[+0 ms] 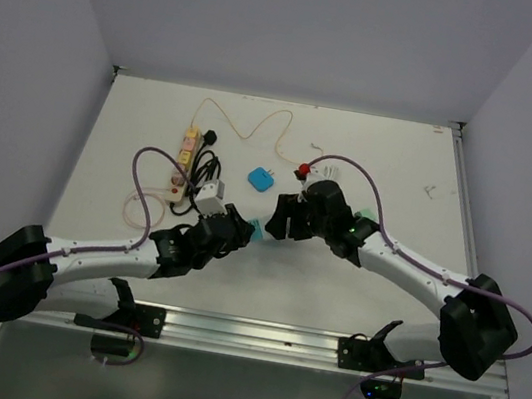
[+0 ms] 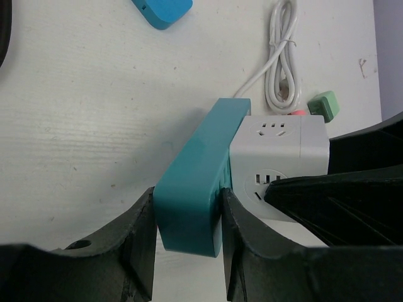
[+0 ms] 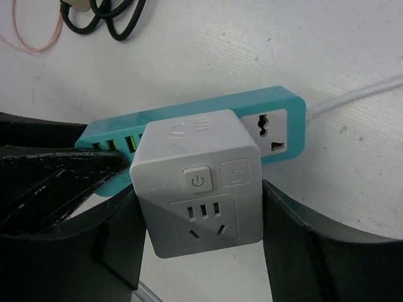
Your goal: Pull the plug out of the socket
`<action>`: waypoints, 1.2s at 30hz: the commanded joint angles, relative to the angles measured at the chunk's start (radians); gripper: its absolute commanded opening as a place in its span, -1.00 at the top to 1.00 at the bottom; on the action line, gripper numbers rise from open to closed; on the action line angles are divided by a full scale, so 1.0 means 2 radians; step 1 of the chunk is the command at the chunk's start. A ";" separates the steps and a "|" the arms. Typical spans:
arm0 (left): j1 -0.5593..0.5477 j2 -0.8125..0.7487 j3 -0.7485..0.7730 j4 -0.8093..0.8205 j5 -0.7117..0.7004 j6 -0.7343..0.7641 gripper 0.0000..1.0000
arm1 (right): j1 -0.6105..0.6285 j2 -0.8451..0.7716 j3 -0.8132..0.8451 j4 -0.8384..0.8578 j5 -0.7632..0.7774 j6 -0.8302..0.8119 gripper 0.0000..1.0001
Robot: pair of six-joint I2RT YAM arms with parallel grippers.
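The socket is a teal power strip (image 2: 195, 182) held up above the white table (image 1: 402, 171). My left gripper (image 2: 187, 233) is shut on its near end, one finger on each long side. The plug is a grey cube adaptor (image 3: 198, 182) with a power button, seated in the strip's face (image 3: 189, 108). My right gripper (image 3: 200, 233) is shut on the cube, its pads against the cube's left and right sides. In the top view both grippers (image 1: 241, 228) (image 1: 280, 224) meet at the table's middle and mostly cover the strip (image 1: 255, 229).
A pink and yellow power strip (image 1: 184, 161) with a coiled black cable (image 1: 209, 165) lies at the back left. A blue block (image 1: 260, 179), a coiled white cord (image 2: 283, 69) and a green plug (image 2: 324, 104) lie just beyond the grippers. A thin orange wire (image 1: 246, 131) loops farther back.
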 commanded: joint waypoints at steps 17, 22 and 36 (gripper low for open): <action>-0.019 0.107 0.046 -0.183 -0.117 0.020 1.00 | -0.007 -0.070 0.107 -0.135 0.031 0.024 1.00; -0.009 0.118 0.048 -0.192 -0.119 0.021 1.00 | -0.035 -0.083 0.109 -0.148 0.002 0.028 1.00; 0.027 0.118 0.035 -0.195 -0.090 0.014 1.00 | -0.067 -0.169 0.008 -0.022 -0.029 0.023 1.00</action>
